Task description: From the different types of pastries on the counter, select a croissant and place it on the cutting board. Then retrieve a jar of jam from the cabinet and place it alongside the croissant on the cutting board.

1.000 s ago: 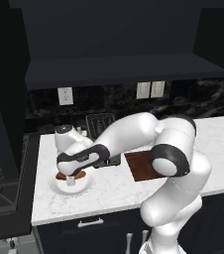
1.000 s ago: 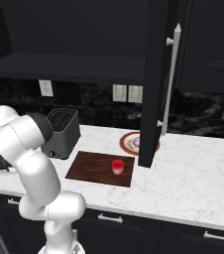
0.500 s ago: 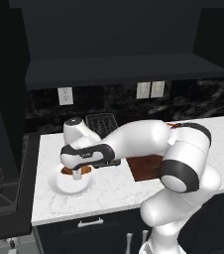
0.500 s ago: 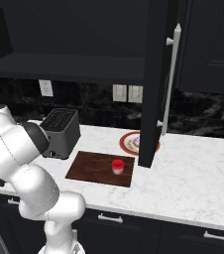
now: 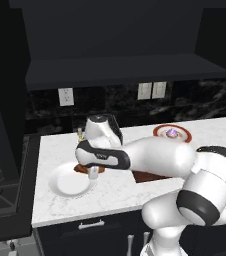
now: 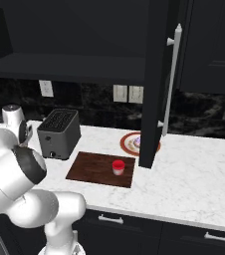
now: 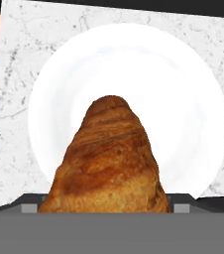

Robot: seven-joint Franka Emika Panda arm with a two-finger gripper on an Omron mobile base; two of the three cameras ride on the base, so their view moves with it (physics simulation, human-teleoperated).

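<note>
My gripper (image 5: 92,174) is shut on the golden-brown croissant (image 5: 83,169), holding it just above the counter (image 5: 55,150) at the right rim of a round white plate (image 5: 69,183). In the hand view the croissant (image 7: 109,154) hides the finger tips and hangs over the bare white plate (image 7: 134,79). The dark reddish cutting board (image 6: 95,167) lies right of the toaster, and the red-lidded jar of jam (image 6: 118,167) stands on its right part. A corner of the cutting board (image 5: 146,176) peeks out below my arm. The purple-topped pastry (image 5: 172,132) sits on an orange-rimmed plate.
A grey toaster (image 6: 59,133) stands left of the board. The cabinet's (image 6: 69,67) tall dark door (image 6: 153,84) hangs open over the counter and covers part of the orange-rimmed plate (image 6: 129,143). My arm spans the counter above the board in the left base view.
The gripper has risen off the white plate and shifted right with the croissant, leaving the plate bare. The arm has stretched lower over the board. The jar has stayed put.
</note>
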